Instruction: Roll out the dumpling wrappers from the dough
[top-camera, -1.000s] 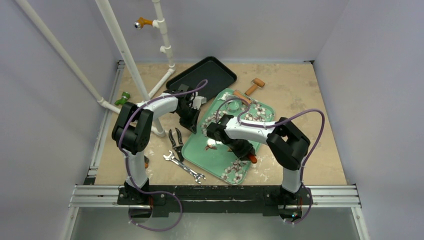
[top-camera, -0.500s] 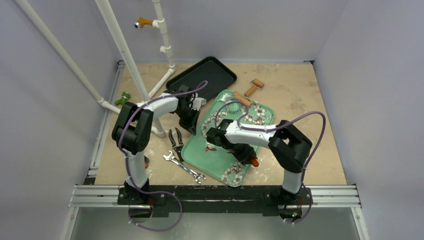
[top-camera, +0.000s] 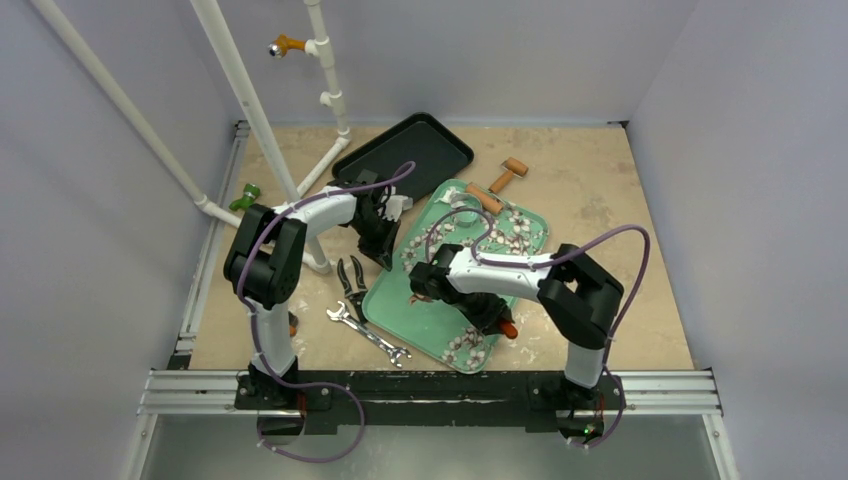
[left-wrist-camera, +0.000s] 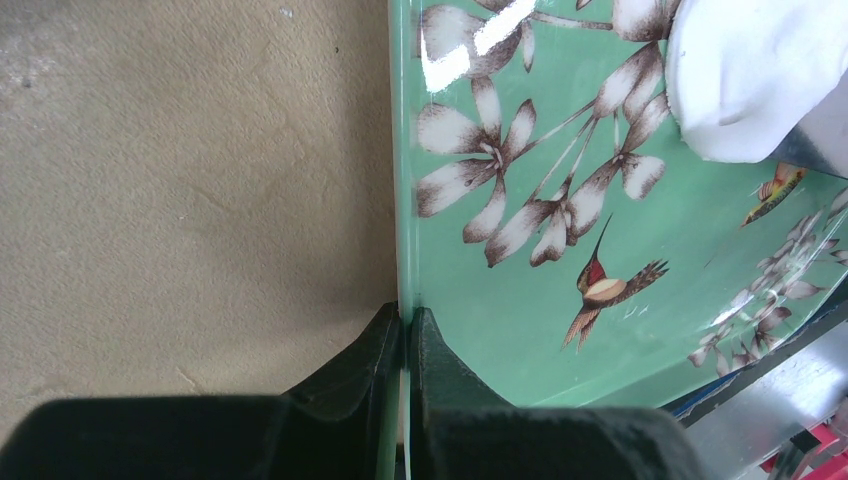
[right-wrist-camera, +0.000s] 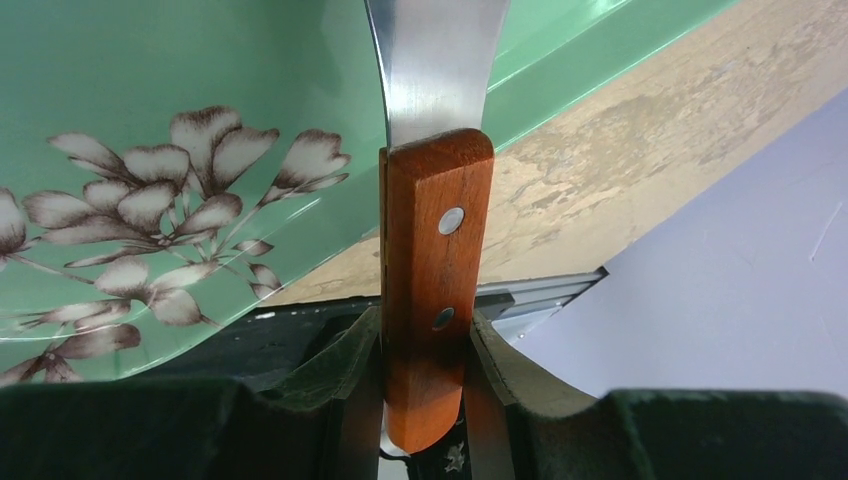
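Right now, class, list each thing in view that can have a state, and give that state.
left tool: shut on the green tray rim.
right tool: shut on the scraper handle.
green tray: gripped at its rim.
scraper: held, blade over the tray.
dough: resting on the scraper's blade.

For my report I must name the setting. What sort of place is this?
Probably a robot test cell, not a kitchen: plain walls enclose a small table, white plastic pipes stand at its left, and pliers and a wrench lie beside the green tray.
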